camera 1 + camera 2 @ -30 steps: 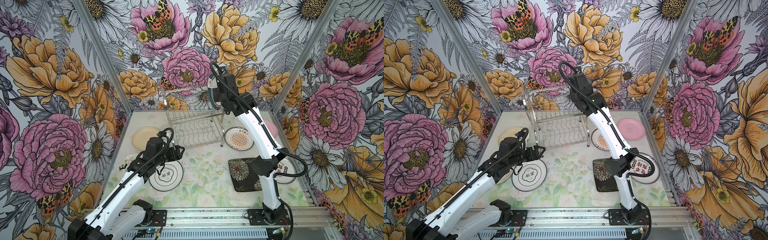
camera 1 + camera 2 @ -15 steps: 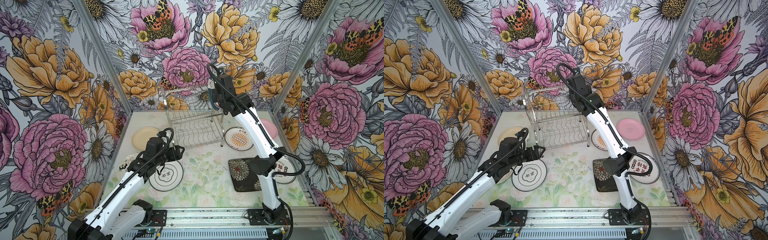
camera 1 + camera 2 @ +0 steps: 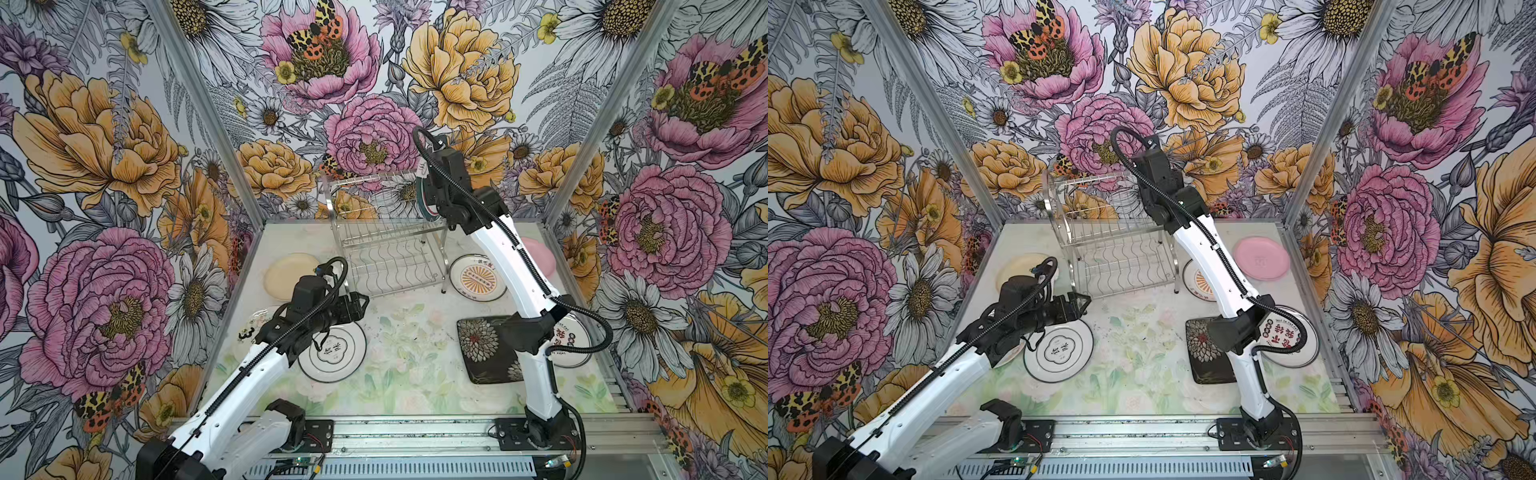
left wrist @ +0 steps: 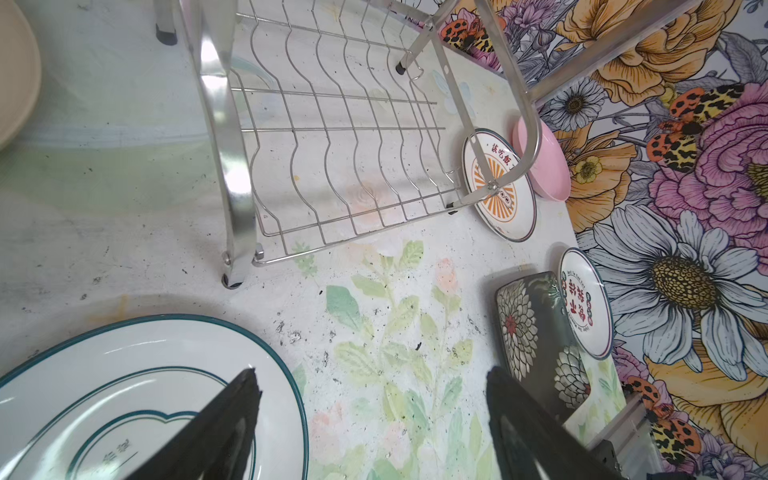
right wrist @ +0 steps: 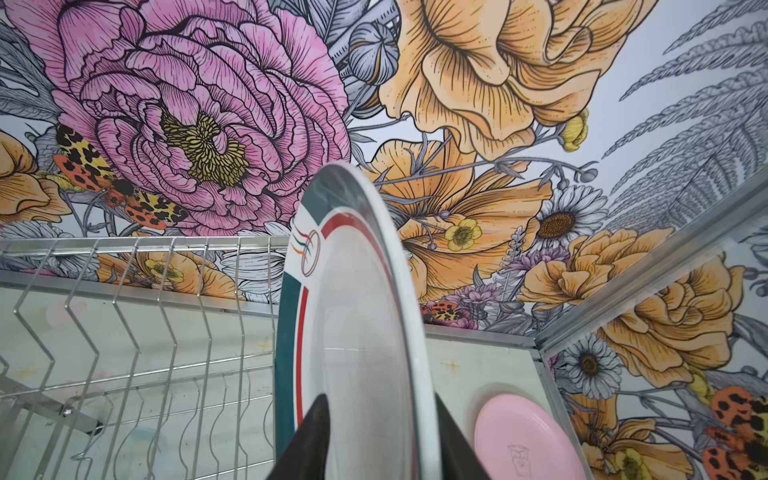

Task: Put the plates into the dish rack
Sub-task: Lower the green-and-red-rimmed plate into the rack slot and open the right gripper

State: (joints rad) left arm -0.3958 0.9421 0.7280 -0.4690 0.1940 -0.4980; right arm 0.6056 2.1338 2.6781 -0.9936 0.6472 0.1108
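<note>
one shiny two-tier steel wire dish rack [image 4: 232,166], one plain cream round plate [image 3: 282,276], one plain pink round plate [image 3: 1260,257], one black square floral plate [image 3: 484,347], five white round printed plates [image 3: 345,357] [image 3: 478,277] [image 4: 584,303] [image 3: 249,322] [image 5: 353,332], so eight plates by my count

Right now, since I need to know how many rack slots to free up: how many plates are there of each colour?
Cream plate: 1
Pink plate: 1
Black square plate: 1
White printed plates lying flat: 4
White plate with teal and red band, upright at the rack: 1
Total: 8 plates
</note>
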